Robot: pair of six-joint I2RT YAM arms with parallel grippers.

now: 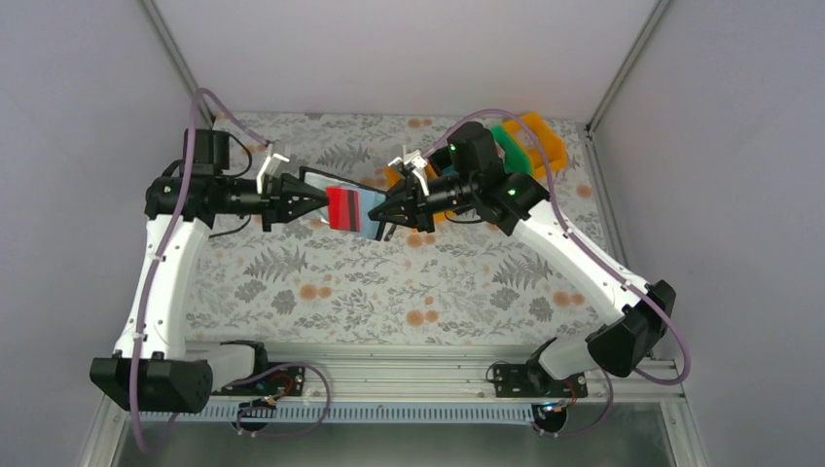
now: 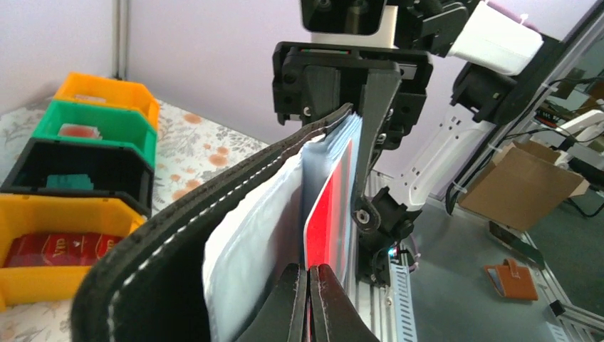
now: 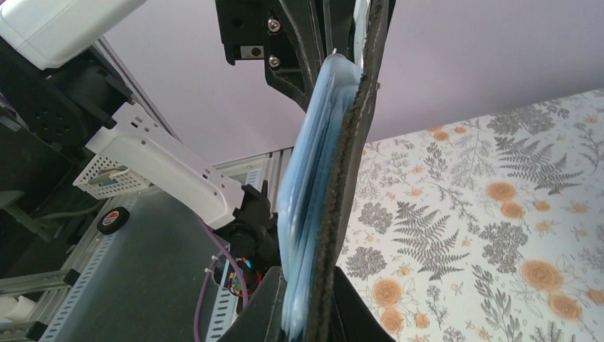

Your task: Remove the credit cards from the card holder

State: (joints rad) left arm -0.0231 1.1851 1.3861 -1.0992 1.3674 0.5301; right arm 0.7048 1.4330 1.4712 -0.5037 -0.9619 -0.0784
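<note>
While right jaws pinch the card holder point(image 2: 178, 235) aloft, left jaws pressed onto a red card point(image 2: 324, 214).

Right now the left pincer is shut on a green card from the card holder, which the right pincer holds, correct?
No: the card in the left pincer is red, not green, as the left wrist view shows. The right pincer holds the card holder.
</note>
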